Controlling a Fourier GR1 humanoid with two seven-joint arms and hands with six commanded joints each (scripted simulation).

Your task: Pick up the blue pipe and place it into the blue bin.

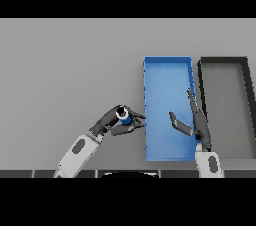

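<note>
A grey table (65, 70) fills the scene, with two long bins side by side at the right. The blue bin (167, 77) sits left of a dark-walled bin (247, 95) with a grey floor; nothing lies loose in either. The right hand (197, 122) hangs over the blue bin's near right part, fingers straight and thumb spread, holding nothing. The left hand (112, 120) is over the table just left of the blue bin's near half, fingers and thumb curled round the blue pipe (123, 116), a short tube with a dark end, close to the bin's left wall.
</note>
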